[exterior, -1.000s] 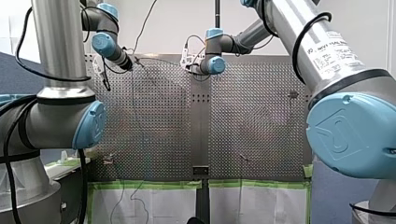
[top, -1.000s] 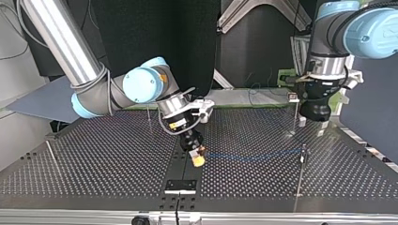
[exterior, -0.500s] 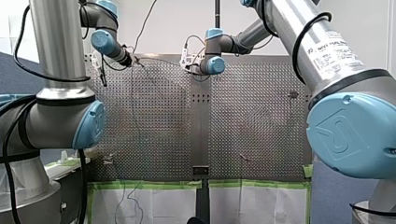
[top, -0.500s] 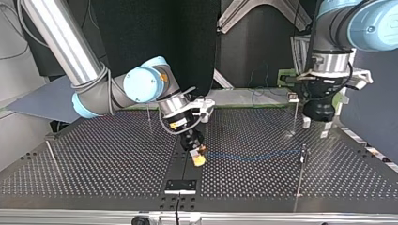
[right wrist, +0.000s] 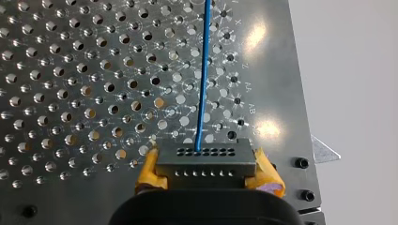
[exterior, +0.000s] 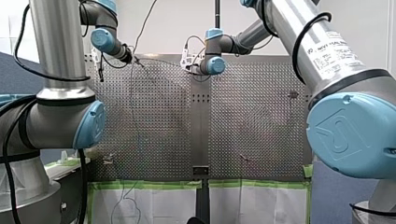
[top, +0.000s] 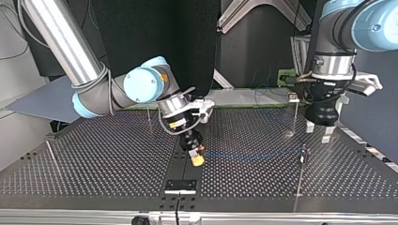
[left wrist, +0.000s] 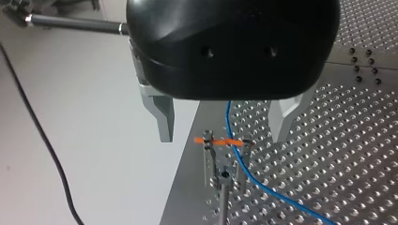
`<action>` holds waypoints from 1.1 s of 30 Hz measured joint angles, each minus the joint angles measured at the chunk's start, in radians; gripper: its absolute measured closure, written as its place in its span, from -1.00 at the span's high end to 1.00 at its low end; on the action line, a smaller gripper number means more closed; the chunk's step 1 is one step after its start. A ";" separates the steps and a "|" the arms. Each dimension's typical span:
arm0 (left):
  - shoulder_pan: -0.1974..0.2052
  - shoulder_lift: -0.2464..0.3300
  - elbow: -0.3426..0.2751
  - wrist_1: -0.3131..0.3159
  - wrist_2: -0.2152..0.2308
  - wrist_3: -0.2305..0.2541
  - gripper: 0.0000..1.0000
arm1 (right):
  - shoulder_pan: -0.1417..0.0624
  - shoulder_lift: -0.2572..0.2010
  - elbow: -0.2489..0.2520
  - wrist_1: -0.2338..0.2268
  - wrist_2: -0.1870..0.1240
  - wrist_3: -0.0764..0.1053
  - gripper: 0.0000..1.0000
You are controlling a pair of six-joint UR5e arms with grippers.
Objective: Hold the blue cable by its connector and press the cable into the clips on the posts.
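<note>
Between the yellow pads [right wrist: 149, 172] of the right gripper [right wrist: 206, 174] you will find the grey connector [right wrist: 205, 161], a small block with rows of holes. The pads are clamped on its two ends. From the connector's front face the blue cable [right wrist: 202, 84] runs straight ahead of this gripper, low over the perforated table [right wrist: 70, 93]. In the top view you can follow the cable from that gripper across the table to a thin upright post [top: 300, 173] that stands just below the left gripper [top: 317, 132]. In the left wrist view the left gripper's two metal fingers [left wrist: 162, 112] are spread wide apart and hold nothing. Just ahead of their tips, roughly midway between them, sits the clip [left wrist: 224, 161] on top of the post, with a small orange bar [left wrist: 220, 140] across it. The blue cable passes under this gripper's black body, crosses the orange bar toward one side of the clip, then trails away over the table. You cannot tell from these views whether the cable is seated in the clip or only lies against it.
</note>
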 joint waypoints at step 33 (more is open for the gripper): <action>-0.037 -0.032 0.000 0.038 0.024 0.187 1.00 | -0.003 0.001 0.000 0.013 0.003 -0.006 -1.00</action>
